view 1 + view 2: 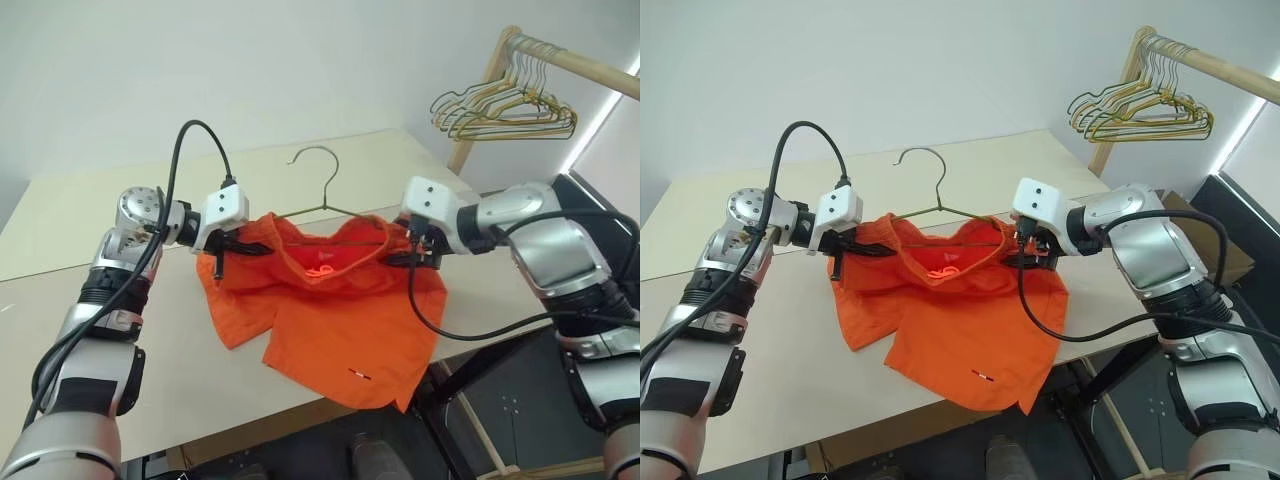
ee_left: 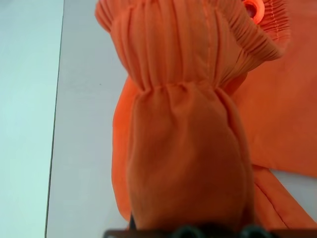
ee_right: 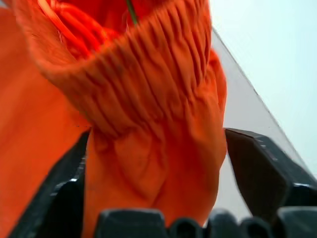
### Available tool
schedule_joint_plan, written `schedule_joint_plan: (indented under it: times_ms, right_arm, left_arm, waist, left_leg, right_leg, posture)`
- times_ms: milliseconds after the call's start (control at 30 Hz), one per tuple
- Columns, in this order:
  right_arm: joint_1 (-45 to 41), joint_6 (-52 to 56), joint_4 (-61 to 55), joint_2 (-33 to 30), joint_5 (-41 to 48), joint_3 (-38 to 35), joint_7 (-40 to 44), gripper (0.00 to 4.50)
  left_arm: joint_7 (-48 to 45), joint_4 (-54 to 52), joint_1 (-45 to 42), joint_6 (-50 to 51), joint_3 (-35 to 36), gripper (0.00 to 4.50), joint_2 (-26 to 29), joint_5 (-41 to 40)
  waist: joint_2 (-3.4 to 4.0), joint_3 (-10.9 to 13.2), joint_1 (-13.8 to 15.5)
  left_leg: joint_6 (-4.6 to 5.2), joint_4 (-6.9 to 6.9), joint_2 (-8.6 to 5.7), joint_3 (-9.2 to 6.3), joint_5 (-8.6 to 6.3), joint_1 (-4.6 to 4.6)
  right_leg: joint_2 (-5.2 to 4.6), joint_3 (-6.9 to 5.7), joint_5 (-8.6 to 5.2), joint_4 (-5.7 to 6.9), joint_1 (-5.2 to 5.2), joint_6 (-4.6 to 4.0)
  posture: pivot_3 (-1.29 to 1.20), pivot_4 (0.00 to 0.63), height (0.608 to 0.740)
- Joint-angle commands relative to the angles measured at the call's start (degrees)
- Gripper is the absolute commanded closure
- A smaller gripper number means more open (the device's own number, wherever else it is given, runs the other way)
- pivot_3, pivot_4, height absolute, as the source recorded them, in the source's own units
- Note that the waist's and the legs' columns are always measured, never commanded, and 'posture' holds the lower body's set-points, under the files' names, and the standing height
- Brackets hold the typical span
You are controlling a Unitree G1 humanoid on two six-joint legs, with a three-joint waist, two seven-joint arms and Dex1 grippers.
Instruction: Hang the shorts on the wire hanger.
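A: Two grippers at the shorts (image 1: pixel 330 310) waistband, head view; wire hanger (image 1: pixel 322 190) threaded inside, legs draped on table (image 1: pixel 80 220).

B: Left wrist view: left gripper (image 1: pixel 232 247) clenched on waistband. Right wrist view: right gripper (image 3: pixel 158 198) fingers (image 3: pixel 262 173) spread, fabric between, unclamped. Seating nearly done, I judge.

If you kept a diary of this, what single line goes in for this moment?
left tool shut on shorts waistband | right tool open around other end | wire hanger inside waistband | above table

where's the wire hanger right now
In the head views, the wire hanger is at mid-table between both grippers; its hook rises above the shorts, whose waistband covers its lower part.
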Motion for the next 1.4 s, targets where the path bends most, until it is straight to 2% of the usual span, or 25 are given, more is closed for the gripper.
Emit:
schedule_joint_plan:
  times_ms: [33,233,267,500,633,900,1000,1067,1167,1400]
  right_arm:
    - [-2.76,-3.12,1.55,-0.14,-1.52,0.17,1.97,2.01]
    - [-4.14,-5.41,4.83,0.9,-2.56,0.74,4.55,4.22]
    - [-4.14,-5.45,4.73,1.02,-2.48,0.57,4.93,4.47]
    - [-1.62,-2.32,1.86,-0.32,-0.39,-1.84,7.1,4.47]
    - [1.72,2.47,-1.36,-2.08,2.5,-5.16,7.04,4.5]
    - [12.09,12.92,-11.66,-6.52,7.88,-12.22,3.23,4.5]
    - [18.07,18.89,-14.95,-7.5,10.52,-17.44,-0.3,4.5]
    - [21.3,23.6,-16.06,-7.74,12.55,-21.82,-2.64,4.5]
    - [25.25,30.72,-16.36,-7.83,14.56,-28.71,-6.81,4.5]
    - [27.34,47.98,-12.79,-4.4,13.72,-43.4,-20.85,4.5]
  left_arm:
    - [-0.34,-2.27,-1.76,-0.43,1.48,4.5,0.73,-1.16]
    - [-0.78,-3.42,-0.94,-1.49,1.55,4.5,0.73,-1.42]
    - [-0.81,-3.66,-0.74,-1.8,1.54,4.5,0.76,-1.46]
    - [3.12,-4.47,0.16,-5.62,2.03,4.5,0.31,-0.42]
    - [4.67,-5.32,0.08,-5.12,2.65,3.48,-0.01,-1.32]
    - [3.43,-7.78,-0.03,-5.0,6.17,0.83,1.39,-6.16]
    - [13.19,-10.22,-0.52,-10.58,8.88,0.02,0.07,-3.71]
    - [20.43,-11.68,-0.77,-15.82,9.29,0.02,-1.19,-0.17]
    - [32.41,-12.31,-1.77,-22.1,7.04,0.02,-2.17,9.89]
    - [37.09,-13.92,-2.71,-31.8,-0.6,0.02,-2.68,20.4]
  waist:
    - [0.0,0.0,-0.07]
    - [0.0,0.0,-0.15]
    - [0.0,0.0,-0.21]
    - [0.0,0.0,0.13]
    - [0.0,0.0,0.51]
    - [0.0,0.0,0.49]
    - [-0.01,0.0,0.82]
    - [-0.01,0.0,1.25]
    - [-0.03,-0.01,2.53]
    - [-0.04,-0.02,4.2]
  left_leg:
    - [0.0,0.0,0.01,0.0,0.0,0.01]
    - [0.0,-0.01,0.01,0.0,0.0,0.01]
    - [0.0,-0.01,0.01,-0.01,0.0,0.01]
    - [0.0,-0.01,0.01,-0.02,0.0,0.0]
    - [0.0,0.02,0.0,-0.02,0.0,-0.02]
    - [0.01,0.01,0.0,-0.03,0.0,0.01]
    - [0.01,0.01,0.0,-0.04,-0.01,0.0]
    - [0.01,0.04,-0.04,-0.04,-0.01,0.01]
    - [0.01,0.05,-0.11,-0.01,-0.01,0.08]
    - [0.01,0.04,-0.2,0.1,0.0,0.21]
  right_leg:
    - [0.01,0.0,0.0,0.0,-0.01,0.0]
    - [0.01,0.0,0.0,0.02,0.0,0.0]
    - [0.01,0.0,0.0,0.02,-0.01,0.0]
    - [0.0,0.0,0.0,0.03,0.0,0.0]
    - [-0.02,-0.01,0.01,0.02,0.02,0.01]
    - [-0.01,-0.01,0.01,0.0,0.03,0.02]
    - [-0.02,-0.02,0.01,0.0,0.04,0.02]
    - [-0.08,0.0,0.02,-0.02,0.06,0.03]
    - [-0.13,0.05,0.04,-0.08,0.13,0.08]
    - [-0.17,0.12,0.05,-0.25,0.24,0.1]
  posture:
    - [-0.17,0.0,0.74]
    - [-0.17,0.0,0.74]
    - [-0.17,0.0,0.74]
    - [-0.16,0.0,0.74]
    - [-0.16,0.0,0.74]
    - [-0.17,0.0,0.74]
    - [-0.16,0.0,0.74]
    - [-0.15,0.0,0.74]
    - [-0.14,0.0,0.74]
    - [-0.15,0.0,0.74]
